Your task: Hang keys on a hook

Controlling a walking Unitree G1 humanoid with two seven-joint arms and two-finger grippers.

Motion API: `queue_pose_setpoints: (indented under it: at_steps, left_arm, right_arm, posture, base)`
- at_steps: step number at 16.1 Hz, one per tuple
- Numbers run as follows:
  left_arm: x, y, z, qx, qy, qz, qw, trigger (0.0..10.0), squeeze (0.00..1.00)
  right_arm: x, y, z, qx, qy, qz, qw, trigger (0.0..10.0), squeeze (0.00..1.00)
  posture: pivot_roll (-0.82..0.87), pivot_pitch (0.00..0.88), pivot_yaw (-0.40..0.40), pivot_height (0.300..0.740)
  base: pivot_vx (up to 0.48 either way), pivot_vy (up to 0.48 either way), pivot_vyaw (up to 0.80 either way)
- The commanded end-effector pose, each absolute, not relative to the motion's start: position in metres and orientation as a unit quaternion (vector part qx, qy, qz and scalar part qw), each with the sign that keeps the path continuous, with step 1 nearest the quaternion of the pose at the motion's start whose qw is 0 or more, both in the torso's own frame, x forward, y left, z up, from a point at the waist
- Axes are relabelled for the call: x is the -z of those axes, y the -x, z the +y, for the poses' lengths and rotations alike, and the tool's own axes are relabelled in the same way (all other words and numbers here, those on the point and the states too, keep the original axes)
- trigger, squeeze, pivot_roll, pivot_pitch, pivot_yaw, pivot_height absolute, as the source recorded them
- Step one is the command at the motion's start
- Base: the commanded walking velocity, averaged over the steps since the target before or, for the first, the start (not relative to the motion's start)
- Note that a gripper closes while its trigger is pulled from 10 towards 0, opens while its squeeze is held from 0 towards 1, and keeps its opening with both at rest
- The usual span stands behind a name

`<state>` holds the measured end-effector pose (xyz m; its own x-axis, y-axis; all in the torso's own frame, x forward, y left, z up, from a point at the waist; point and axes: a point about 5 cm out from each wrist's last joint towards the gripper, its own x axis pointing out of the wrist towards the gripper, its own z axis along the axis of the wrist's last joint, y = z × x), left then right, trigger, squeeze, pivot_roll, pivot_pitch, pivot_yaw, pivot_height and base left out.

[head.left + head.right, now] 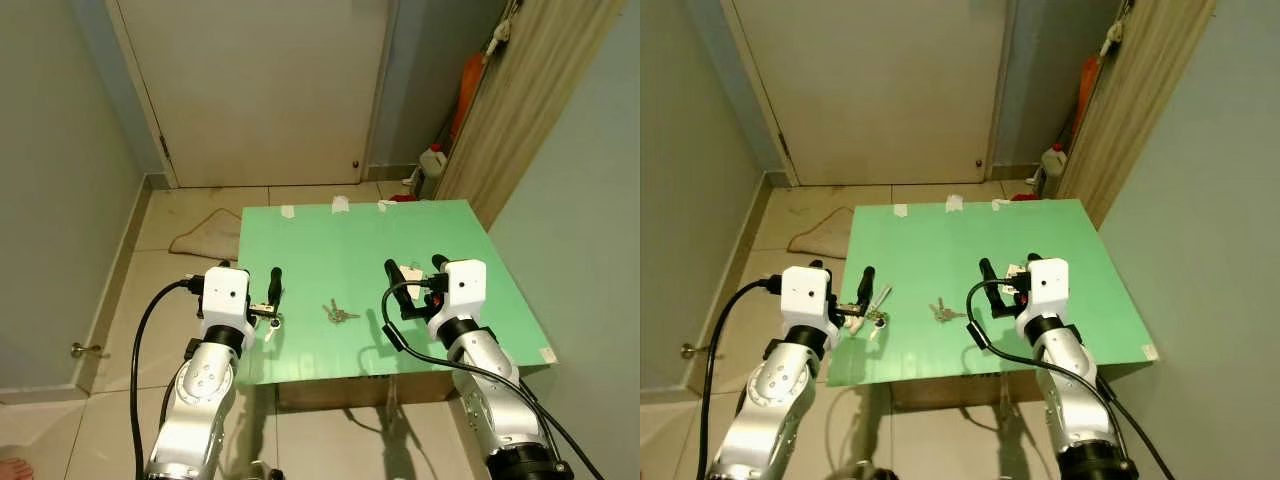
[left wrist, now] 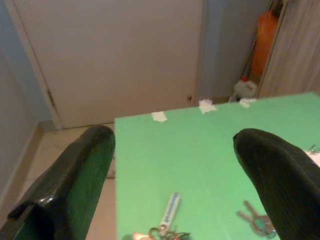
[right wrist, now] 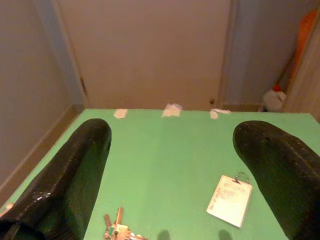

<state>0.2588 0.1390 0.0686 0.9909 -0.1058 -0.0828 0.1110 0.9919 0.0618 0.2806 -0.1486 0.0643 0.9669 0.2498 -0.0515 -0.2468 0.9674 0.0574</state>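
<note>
Small bunch of keys point(image 1: 338, 313), flat on the green table point(image 1: 330, 240), in the lower middle of the left eye view. Right between the two arms, touching neither.

Probably light, hard, thin and a bit slippery. Loose on a ring too, so likely to swing and jingle once lifted. Hard to pinch flat off the table. Best to grab at the ring end, where the keys join, and leave the ring hole free for a hook.

Second bunch with a long pale tag point(image 2: 169, 214), just left of the first, near the table's left edge. White card on a ring point(image 3: 230, 199), over to the right.

Left gripper point(image 2: 175, 137): above the table's lower left side, fingers spread wide, holding nothing. Right gripper point(image 3: 173, 129): above the lower right side, also spread wide and holding nothing.

Further up: three bits of white tape point(image 1: 340, 204) on the far table edge. A crumpled cloth point(image 1: 205, 235) on the floor at left. A closed door point(image 1: 260, 90) across the top. A white bottle point(image 1: 432, 165) at upper right.
</note>
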Motion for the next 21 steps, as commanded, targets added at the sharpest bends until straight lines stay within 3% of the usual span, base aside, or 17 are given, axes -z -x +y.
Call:
queue_pose_setpoints:
  at_steps: [1, 8, 14, 15, 19, 21]
  left_arm:
    - [-0.077, -0.265, 0.143, 0.045, -0.037, 0.015, 0.998, 10.0, 0.0]
    - [-0.074, -0.264, 0.144, 0.041, -0.043, 0.017, 0.998, 10.0, 0.0]
    - [-0.063, -0.29, 0.203, -0.052, -0.108, 0.053, 0.991, 10.0, 0.0]
    - [-0.063, -0.29, 0.203, -0.052, -0.108, 0.053, 0.991, 10.0, 0.0]
    - [-0.049, -0.308, 0.202, -0.045, -0.122, 0.089, 0.987, 10.0, 0.0]
    - [-0.042, -0.305, 0.206, -0.059, -0.118, 0.107, 0.986, 10.0, 0.0]
  right_arm:
    - [-0.063, -0.28, -0.149, -0.132, -0.025, 0.029, 0.991, 10.0, 0.0]
    - [-0.062, -0.279, -0.149, -0.133, -0.024, 0.03, 0.99, 10.0, 0.0]
    - [-0.059, -0.259, -0.165, -0.135, -0.006, 0.05, 0.99, 10.0, 0.0]
    - [-0.059, -0.259, -0.165, -0.135, -0.006, 0.05, 0.99, 10.0, 0.0]
    - [-0.062, -0.229, -0.184, -0.13, 0.017, 0.075, 0.989, 10.0, 0.0]
    - [-0.068, -0.204, -0.197, -0.126, 0.033, 0.094, 0.987, 10.0, 0.0]
  posture:
    - [-0.16, 0.0, 0.086, 0.74]
    - [-0.16, 0.0, 0.085, 0.74]
    - [-0.21, 0.069, 0.041, 0.74]
    - [-0.21, 0.069, 0.041, 0.74]
    - [-0.29, 0.172, 0.003, 0.74]
    - [-0.36, 0.269, -0.025, 0.74]
  base:
    - [0.0, 0.0, 0.0]
    - [0.0, 0.0, 0.0]
    - [0.0, 0.0, 0.0]
    - [0.0, 0.0, 0.0]
    - [0.0, 0.0, 0.0]
    - [0.0, 0.0, 0.0]
